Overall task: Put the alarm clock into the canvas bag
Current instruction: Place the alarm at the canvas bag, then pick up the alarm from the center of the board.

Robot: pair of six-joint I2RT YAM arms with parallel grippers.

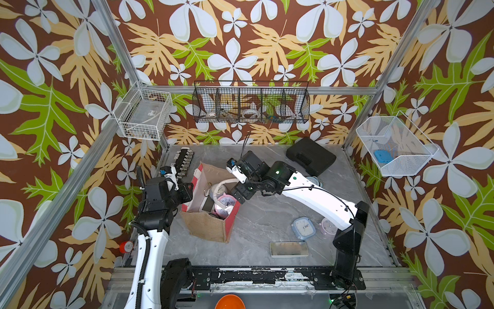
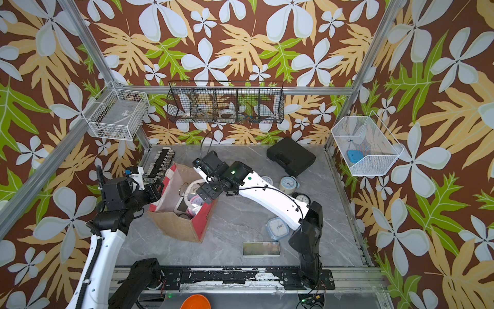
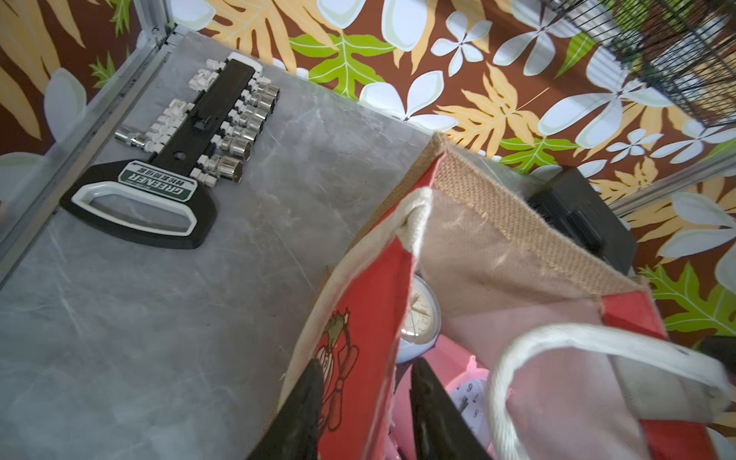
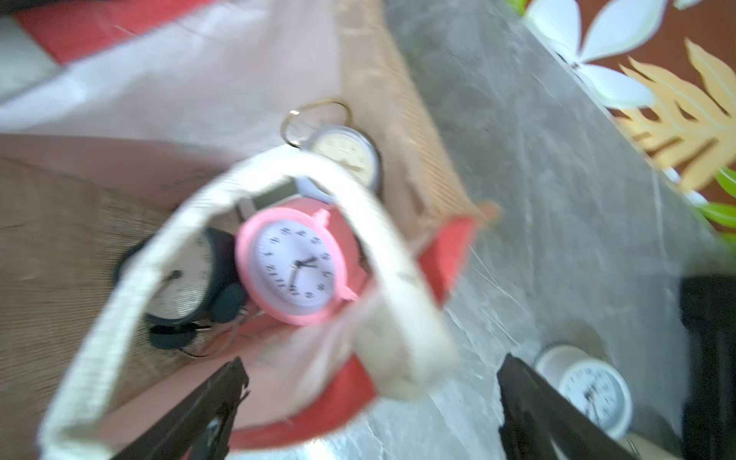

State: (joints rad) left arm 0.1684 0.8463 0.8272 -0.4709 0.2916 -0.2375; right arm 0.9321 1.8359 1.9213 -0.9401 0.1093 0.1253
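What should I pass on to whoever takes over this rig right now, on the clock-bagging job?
Left tool: open, fingers either side of a red panel of the canvas bag, not pinching it.
Right tool: open and empty, above the bag's rim.
Done: a pink clock and a black clock lie inside the bag, with at least one more.
Left: clocks on the table, including a blue square clock and a pale round clock near the black case.
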